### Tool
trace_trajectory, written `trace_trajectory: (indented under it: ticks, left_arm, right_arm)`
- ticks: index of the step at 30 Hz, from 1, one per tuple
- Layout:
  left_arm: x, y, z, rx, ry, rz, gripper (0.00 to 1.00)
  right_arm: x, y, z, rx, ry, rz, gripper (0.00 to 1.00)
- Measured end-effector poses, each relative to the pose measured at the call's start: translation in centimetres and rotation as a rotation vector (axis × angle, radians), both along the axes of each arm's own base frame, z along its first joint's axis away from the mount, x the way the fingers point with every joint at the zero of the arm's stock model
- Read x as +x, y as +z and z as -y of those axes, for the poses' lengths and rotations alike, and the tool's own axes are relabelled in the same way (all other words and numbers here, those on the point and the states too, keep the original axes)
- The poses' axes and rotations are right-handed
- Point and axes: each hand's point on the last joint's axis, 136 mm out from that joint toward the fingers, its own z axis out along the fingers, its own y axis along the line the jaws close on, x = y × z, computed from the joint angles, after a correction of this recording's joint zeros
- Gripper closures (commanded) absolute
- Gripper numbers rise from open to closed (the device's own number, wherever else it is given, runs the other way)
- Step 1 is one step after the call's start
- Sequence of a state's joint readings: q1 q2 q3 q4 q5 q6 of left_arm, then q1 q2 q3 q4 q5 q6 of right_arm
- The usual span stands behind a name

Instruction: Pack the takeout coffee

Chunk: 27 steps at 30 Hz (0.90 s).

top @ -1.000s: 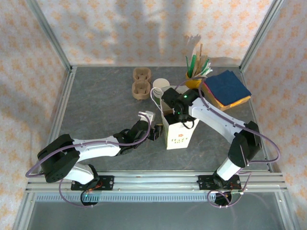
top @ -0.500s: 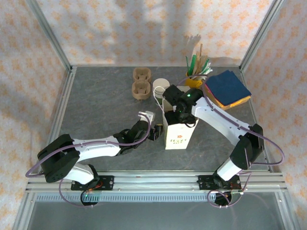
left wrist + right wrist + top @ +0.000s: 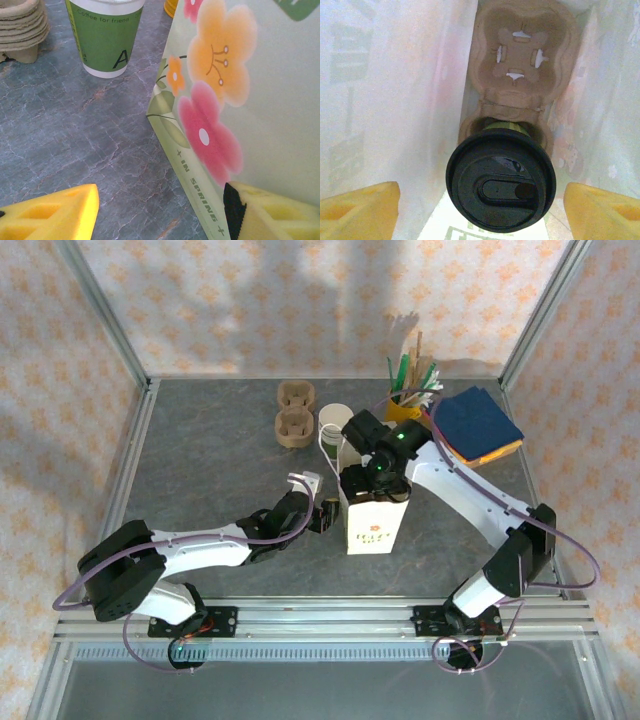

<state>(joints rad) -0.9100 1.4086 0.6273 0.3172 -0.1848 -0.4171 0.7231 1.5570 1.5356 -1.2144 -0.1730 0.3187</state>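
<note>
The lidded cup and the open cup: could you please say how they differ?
The lidded cup has a black lid; the open cup has none. The lidded cup sits in a cardboard carrier inside the bag; the open cup stands on the table outside it. Both are upright with green sides.

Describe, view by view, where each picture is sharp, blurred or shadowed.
Top external: even light, crisp throughout, soft shadows on the back wall. Left wrist: the paper bag near the lens is fairly sharp, the green cup behind about as sharp. Right wrist: light glows through the bag walls, the takeout coffee lid is fairly sharp, the yellow fingers blurred.
</note>
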Motion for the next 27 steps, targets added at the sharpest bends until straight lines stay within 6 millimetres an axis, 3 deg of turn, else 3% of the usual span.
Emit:
trace_trajectory:
  ticks: [6,27]
  left_arm:
    - [0.0,0.0,0.0,0.0,0.0,0.0,0.31]
    - [0.0,0.2,-0.2,0.003,0.006,0.003,0.31]
  right_arm:
    - [0.2,0.5,-0.2,0.012,-0.011,0.011,0.18]
    - [2.5,7.3,-1.8,0.186,-0.043,0.193,0.19]
